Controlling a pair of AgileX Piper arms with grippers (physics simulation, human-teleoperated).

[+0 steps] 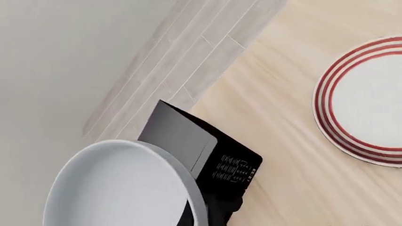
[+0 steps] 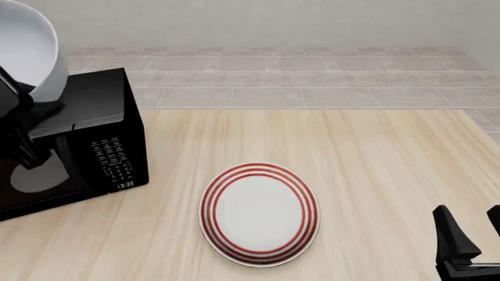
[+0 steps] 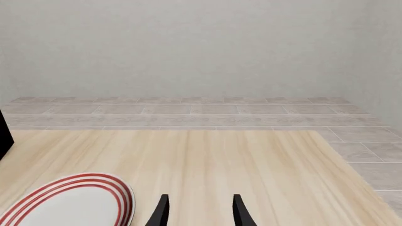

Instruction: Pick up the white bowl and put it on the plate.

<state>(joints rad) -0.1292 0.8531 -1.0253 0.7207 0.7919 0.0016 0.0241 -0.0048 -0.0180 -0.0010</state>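
Note:
The white bowl (image 2: 27, 50) is up in the air at the far left, tilted, above the black microwave. My left gripper (image 2: 22, 93) is shut on its rim from below. In the left wrist view the bowl (image 1: 119, 188) fills the lower left, with a dark finger (image 1: 210, 212) at its rim. The plate (image 2: 259, 213), flat with red rings, lies on the table near the front middle, to the right of the bowl and well below it. It also shows in the left wrist view (image 1: 370, 99) and the right wrist view (image 3: 69, 202). My right gripper (image 2: 472, 234) is open and empty at the front right, right of the plate.
A black microwave (image 2: 86, 134) stands on the wooden table (image 2: 375, 164) at the left, directly under the held bowl. It also shows in the left wrist view (image 1: 188, 141). Beyond the table's far edge is a tiled floor (image 2: 273, 76) and a wall.

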